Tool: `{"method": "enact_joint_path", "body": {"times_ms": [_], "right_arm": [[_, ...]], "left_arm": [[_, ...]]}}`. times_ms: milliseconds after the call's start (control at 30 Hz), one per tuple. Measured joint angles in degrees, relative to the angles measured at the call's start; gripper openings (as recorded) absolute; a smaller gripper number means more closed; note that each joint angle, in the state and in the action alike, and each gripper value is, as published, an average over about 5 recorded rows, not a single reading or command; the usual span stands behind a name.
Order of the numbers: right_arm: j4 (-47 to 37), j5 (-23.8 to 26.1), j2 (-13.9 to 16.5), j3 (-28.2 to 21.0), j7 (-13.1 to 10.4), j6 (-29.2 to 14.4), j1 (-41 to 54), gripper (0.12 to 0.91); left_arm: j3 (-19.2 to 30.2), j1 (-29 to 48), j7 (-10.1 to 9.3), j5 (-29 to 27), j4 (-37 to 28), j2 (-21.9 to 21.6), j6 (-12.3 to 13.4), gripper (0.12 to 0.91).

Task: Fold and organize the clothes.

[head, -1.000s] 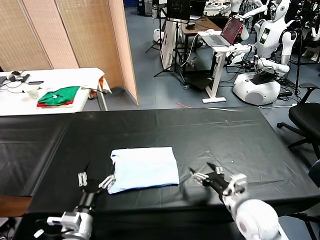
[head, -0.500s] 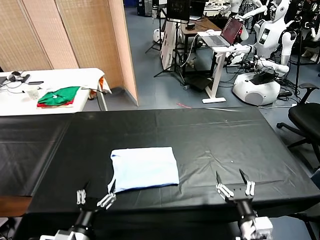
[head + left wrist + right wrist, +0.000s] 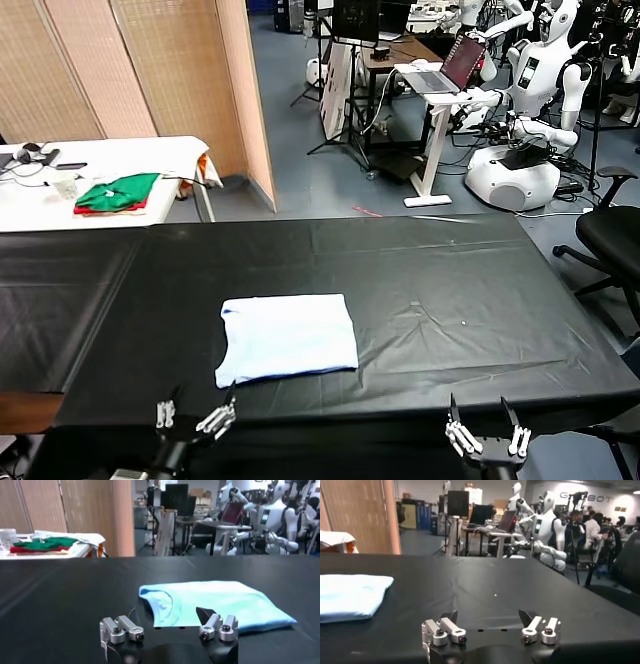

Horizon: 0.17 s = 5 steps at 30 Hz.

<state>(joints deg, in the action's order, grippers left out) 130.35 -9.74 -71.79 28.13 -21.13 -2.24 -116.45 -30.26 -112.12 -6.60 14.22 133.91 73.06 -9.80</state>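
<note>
A pale sky-blue T-shirt of thin soft fabric [image 3: 288, 338] lies folded into a flat rectangle on the wide desk covered in black sheeting [image 3: 470, 290], a little left of centre in the lower half of the head view, touched by neither arm. The left gripper [image 3: 194, 417] sits at the bottom edge of that view, just below the shirt's lower left corner, its jaws spread apart with nothing between them; from its own wrist camera the shirt [image 3: 215, 602] lies just beyond the fingertips. The right gripper [image 3: 487, 436] pokes up at the bottom right, well apart from the shirt, jaws likewise apart and empty. Green-and-red folded garments [image 3: 118, 192] rest on a white side table [image 3: 120, 155] at upper left.
</note>
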Motion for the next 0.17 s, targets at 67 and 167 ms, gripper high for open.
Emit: {"method": "enact_joint_path", "body": {"times_ms": [67, 167], "right_arm": [[0.12, -0.02, -0.03, -0.08, -0.01, 0.02, -0.49, 0.907], [0.2, 0.0, -0.05, -0.13, -0.01, 0.02, -0.83, 0.907]], "left_arm": [[0.14, 0.03, 0.03, -0.1, -0.16, 0.01, -0.14, 0.907], [0.24, 0.09, 0.07, -0.2, -0.37, 0.0, -0.2, 0.907]]}}
